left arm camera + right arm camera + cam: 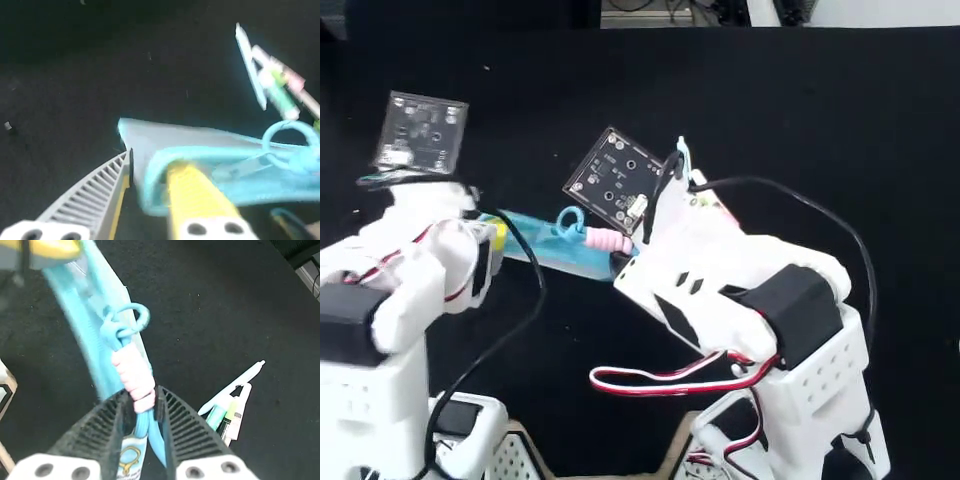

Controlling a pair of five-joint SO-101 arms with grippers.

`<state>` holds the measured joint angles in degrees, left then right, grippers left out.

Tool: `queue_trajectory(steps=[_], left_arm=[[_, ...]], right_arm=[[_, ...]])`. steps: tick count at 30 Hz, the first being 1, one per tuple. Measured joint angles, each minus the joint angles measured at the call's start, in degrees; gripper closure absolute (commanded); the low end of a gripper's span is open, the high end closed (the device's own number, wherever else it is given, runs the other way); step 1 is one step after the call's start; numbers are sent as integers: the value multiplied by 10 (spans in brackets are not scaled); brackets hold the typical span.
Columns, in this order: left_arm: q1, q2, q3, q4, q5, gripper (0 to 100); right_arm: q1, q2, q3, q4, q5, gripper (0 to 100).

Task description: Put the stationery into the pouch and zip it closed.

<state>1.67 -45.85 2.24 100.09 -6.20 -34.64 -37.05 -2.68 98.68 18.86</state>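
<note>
Pouch (545, 248), a pale blue fabric one, is strung between the two grippers over the middle of the black tabletop (840, 110), somewhat toward its left edge. Whether its underside touches the surface cannot be told. It looks light and limp: the cloth folds and sags where it is pinched. It would probably collapse and close its own mouth unless held taut from both ends, and a grip on bare fabric would likely slide or bunch. The firmest places to take it are the seamed end and the zip pull (134, 379), a short pink beaded piece with a blue ring (131, 315) knotted just beyond it. That is how it is being taken. The left gripper (150, 165) is closing its fingers (192, 192) on one end of the pouch, the yellow one lying over the cloth. The right gripper (142, 401) has its dark ribbed fingers (187, 432) closed on the pink pull at the other end. How far the zip stands open cannot be told. The stationery (231, 405), a small bundle of pens and markers, lies on the tabletop beyond the right arm, toward the far edge and apart from the pouch, not yet inside. The pens look thin, hard, smooth and apt to roll. Each would best be taken across the middle of its barrel, one at a time, since they lie touching one another.
</note>
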Motion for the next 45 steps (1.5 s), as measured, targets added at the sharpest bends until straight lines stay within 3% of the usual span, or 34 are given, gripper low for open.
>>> queue_trajectory(steps=[4,15,22,32,45], left_arm=[[1,-6,3,6,1,969],[2,-40,34,4,4,970],[2,-40,34,-38,67,968],[3,-41,98,-68,68,967],[3,28,91,-83,68,952]], right_arm=[[3,0,0,2,1,988],[105,0,0,-3,10,988],[109,0,0,-4,18,988],[186,0,0,-4,18,988],[193,0,0,-4,18,988]])
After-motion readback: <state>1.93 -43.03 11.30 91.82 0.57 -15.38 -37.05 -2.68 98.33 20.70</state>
